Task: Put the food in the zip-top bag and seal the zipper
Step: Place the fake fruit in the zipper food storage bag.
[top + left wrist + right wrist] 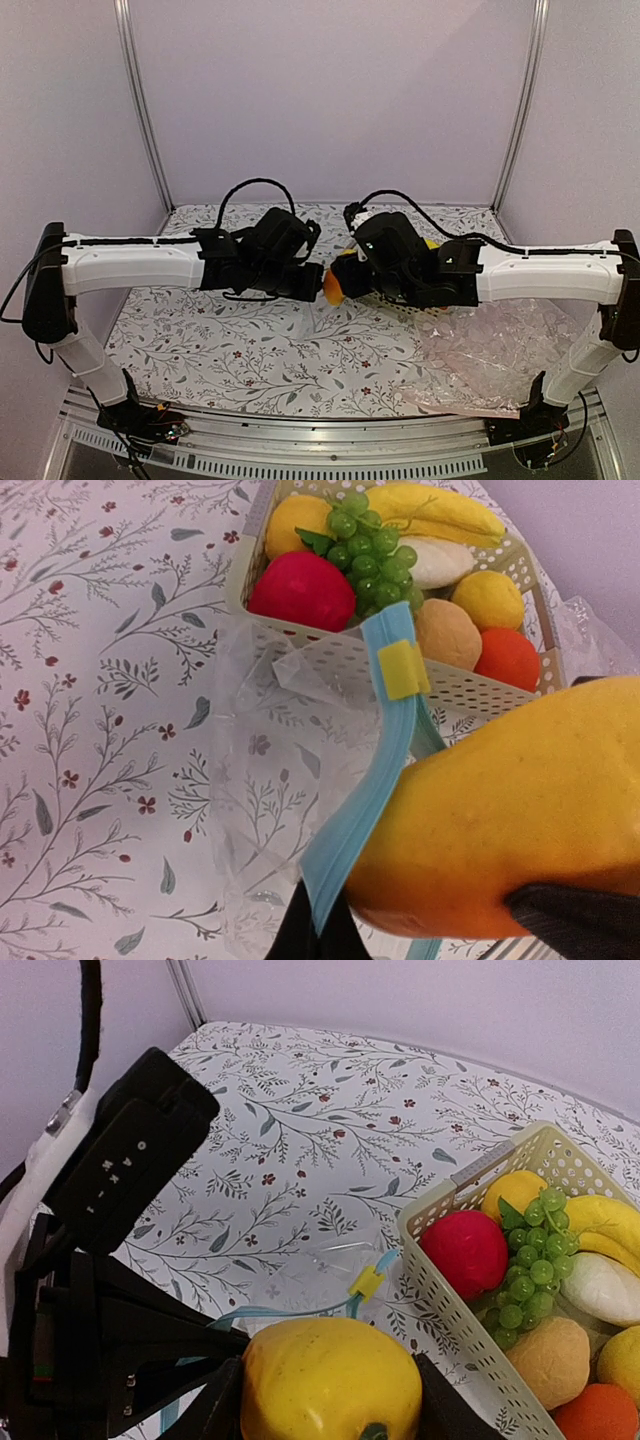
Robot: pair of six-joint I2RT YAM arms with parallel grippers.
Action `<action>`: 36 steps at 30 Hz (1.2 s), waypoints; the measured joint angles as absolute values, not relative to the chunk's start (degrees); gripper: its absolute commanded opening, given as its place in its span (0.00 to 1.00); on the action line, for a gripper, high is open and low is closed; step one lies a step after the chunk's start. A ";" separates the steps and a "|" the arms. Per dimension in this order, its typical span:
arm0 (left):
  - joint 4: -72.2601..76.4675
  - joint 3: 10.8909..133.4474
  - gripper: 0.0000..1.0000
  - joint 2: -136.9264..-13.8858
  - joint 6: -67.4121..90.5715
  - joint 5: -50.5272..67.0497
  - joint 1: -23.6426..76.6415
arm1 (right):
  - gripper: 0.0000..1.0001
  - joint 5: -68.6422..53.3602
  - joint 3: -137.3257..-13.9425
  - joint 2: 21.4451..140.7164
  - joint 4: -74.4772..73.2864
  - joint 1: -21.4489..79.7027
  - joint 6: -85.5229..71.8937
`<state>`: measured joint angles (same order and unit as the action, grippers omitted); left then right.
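My right gripper (330, 1405) is shut on a yellow-orange toy fruit (330, 1375), held above the table just beside the mouth of the small clear zip-top bag (325, 1270). My left gripper (322, 925) is shut on the bag's light blue zipper strip (365, 790) and holds that edge up. The fruit (500, 820) touches the strip. A yellow slider (402, 668) sits at the strip's far end. In the top view both grippers, left (312, 283) and right (352, 283), meet mid-table with the fruit (333, 285) between them.
A cream perforated basket (340, 660) stands just beyond the bag and holds a red fruit (302, 588), green grapes (375, 540), a banana, and yellow and orange fruits. A large pinkish plastic sheet (500, 350) lies at the front right.
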<state>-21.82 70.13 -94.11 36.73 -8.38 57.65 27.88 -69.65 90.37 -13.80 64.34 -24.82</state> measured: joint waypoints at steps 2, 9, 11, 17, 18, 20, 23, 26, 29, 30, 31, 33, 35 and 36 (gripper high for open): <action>-21.65 69.73 0.00 -94.08 36.95 -8.45 57.65 | 0.49 27.35 -69.76 91.15 -14.17 64.34 -25.10; -19.99 67.46 0.00 -93.01 38.22 -8.40 57.63 | 0.54 24.67 -71.11 93.54 -16.56 64.34 -28.51; -19.64 67.20 0.00 -92.79 38.52 -8.45 57.63 | 0.59 23.68 -72.12 94.39 -17.93 64.34 -29.89; -18.06 66.85 0.00 -92.58 39.42 -7.88 57.43 | 0.76 21.23 -74.39 95.94 -20.25 64.36 -34.13; -17.89 66.81 0.00 -92.58 39.51 -7.86 57.41 | 0.78 21.04 -74.43 95.94 -20.62 64.31 -34.44; -17.69 66.59 0.00 -92.58 39.66 -7.77 57.32 | 0.81 20.82 -74.48 95.92 -21.39 64.23 -35.05; -17.43 66.24 0.00 -92.58 39.81 -7.46 57.30 | 0.82 20.67 -74.50 95.31 -22.87 64.23 -34.96; -17.21 65.93 0.00 -92.58 39.94 -6.94 57.30 | 0.77 20.60 -74.52 93.25 -23.42 64.34 -34.85; -17.15 65.82 0.00 -92.58 39.99 -6.70 57.30 | 0.72 20.69 -74.59 90.13 -24.38 64.38 -34.65; -17.10 65.80 0.00 -92.58 40.01 -6.63 57.30 | 0.69 20.73 -74.59 88.95 -24.75 64.38 -34.59; -17.04 65.78 0.00 -92.58 40.10 -6.61 57.30 | 0.65 20.75 -74.59 87.77 -25.19 64.38 -34.54; -16.97 65.78 0.00 -92.58 40.12 -6.55 57.25 | 0.56 20.62 -74.59 86.08 -26.04 64.40 -34.22; -16.93 65.76 0.00 -92.58 40.12 -6.39 57.21 | 0.52 19.92 -74.56 85.19 -26.65 64.40 -33.82; -16.93 65.76 0.00 -92.58 40.12 -6.33 57.17 | 0.51 19.18 -74.48 85.01 -26.81 64.38 -33.80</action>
